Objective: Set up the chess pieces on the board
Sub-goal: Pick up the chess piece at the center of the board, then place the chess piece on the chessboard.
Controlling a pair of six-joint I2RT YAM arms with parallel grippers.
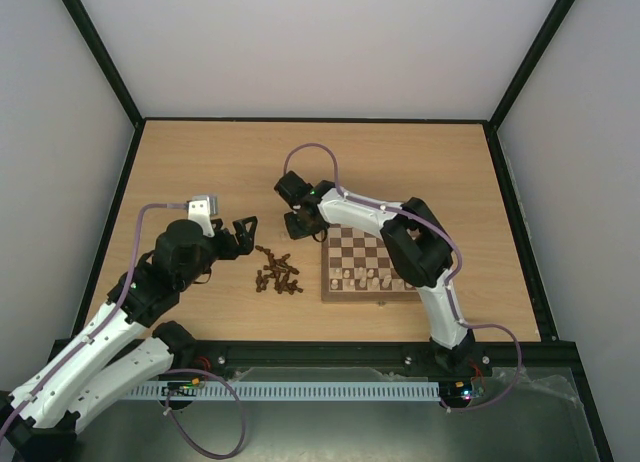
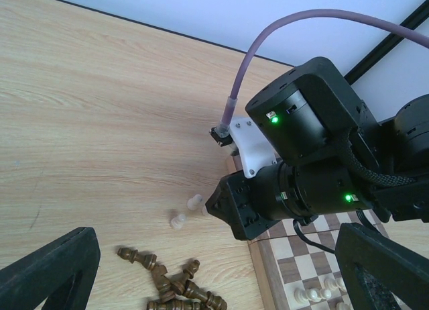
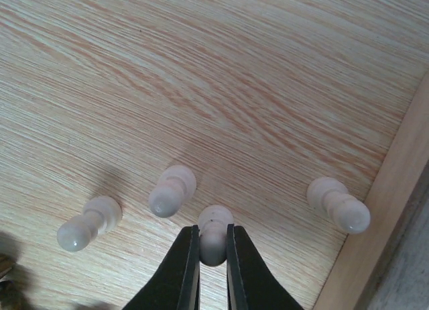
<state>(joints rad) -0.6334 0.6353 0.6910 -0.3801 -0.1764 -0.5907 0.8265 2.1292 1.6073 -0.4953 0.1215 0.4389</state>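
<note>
My right claw (image 3: pixel 213 233) was pinched shut on a pale pawn (image 3: pixel 215 218) down at the table (image 3: pixel 201 68), just beside the board (image 3: pixel 395 209). The hold looked narrow; I judged it might slip, or nudge the neighbouring pawn (image 3: pixel 171 189). My left claw (image 1: pixel 238 236) hung wide near the dark pieces (image 1: pixel 278 274).

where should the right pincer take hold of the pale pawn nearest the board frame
By its narrow neck under the round head, coming down from above. The pale pawn seems to stand upright close beside the board frame, so the right pincer, shut on another pawn, should close along the frame's line, not across it.
</note>
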